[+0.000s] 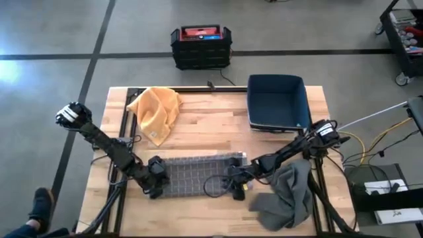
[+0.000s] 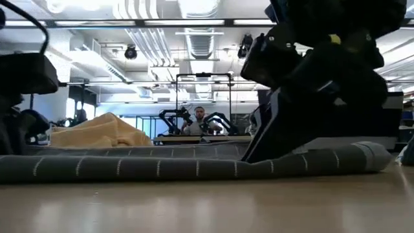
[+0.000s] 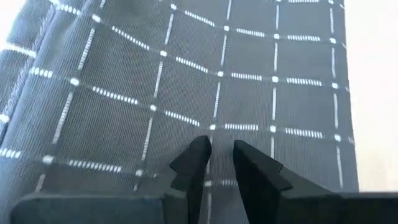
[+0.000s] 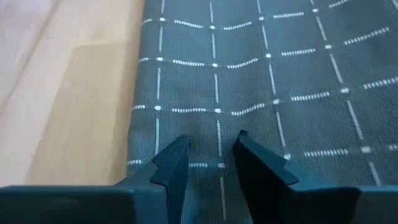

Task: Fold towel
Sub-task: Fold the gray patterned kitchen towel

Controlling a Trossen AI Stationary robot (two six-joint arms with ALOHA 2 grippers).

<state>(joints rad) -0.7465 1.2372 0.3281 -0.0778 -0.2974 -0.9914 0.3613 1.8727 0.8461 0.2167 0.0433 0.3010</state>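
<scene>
The wooden table (image 1: 211,122) carries the grey checked towel (image 1: 198,175) as a long flat strip near its front edge, between the two arms, with a yellow cloth (image 1: 157,111) and a blue bin (image 1: 277,102) toward the back and a plain grey cloth (image 1: 287,195) heaped at the front right. The left gripper (image 3: 216,155) sits low over the strip's left end and the right gripper (image 4: 211,152) over its right end, each with its fingers slightly apart and fabric showing in the gap — whether either has actually caught an edge cannot be told. The main risk, as I judge it, is an uneven pinch: if one side grabs only the top layer, or nothing, the lift would skew the strip and the fold would land crooked. A smaller risk is the right arm dragging the heaped grey cloth — it lies just beside that end — into the fold.
</scene>
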